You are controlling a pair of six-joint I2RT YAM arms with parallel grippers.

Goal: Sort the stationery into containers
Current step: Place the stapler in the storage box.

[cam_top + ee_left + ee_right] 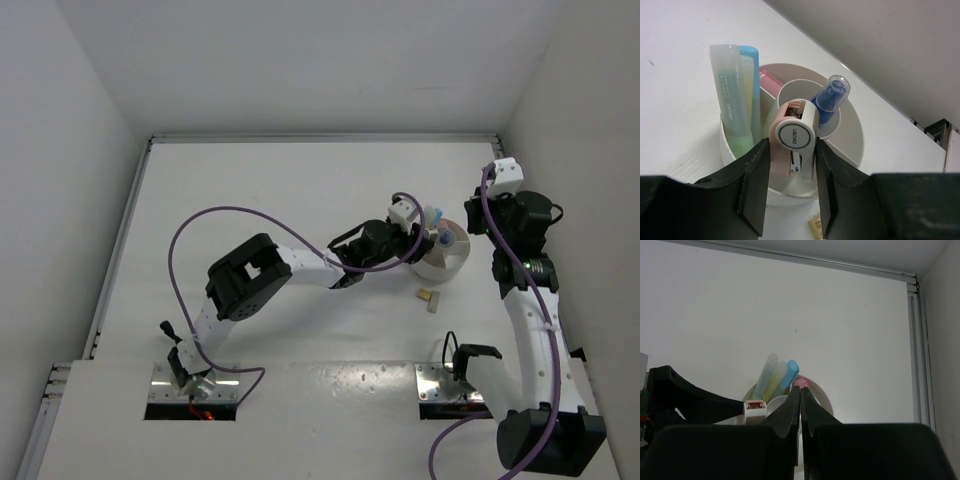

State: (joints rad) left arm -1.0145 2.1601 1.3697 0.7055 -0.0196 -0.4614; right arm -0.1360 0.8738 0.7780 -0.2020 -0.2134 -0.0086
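Note:
The white round tub (856, 135) with inner dividers holds pastel green (730, 105), blue (753, 75) and pink (769, 80) sticks and a clear blue-capped bottle (833, 95). My left gripper (791, 150) is partly open around a small pink-and-white stapler (795, 136), held just over the tub's near compartment. In the top view the left gripper (425, 236) sits at the tub's (448, 264) left rim. A tan block (428, 296) lies on the table in front of the tub. My right gripper (800, 391) is shut and empty, just right of the tub (823, 396).
White walls enclose the table on the left, back and right. A metal rail (918, 340) runs along the right edge. The left arm's purple cable (200, 235) loops over the table's left half.

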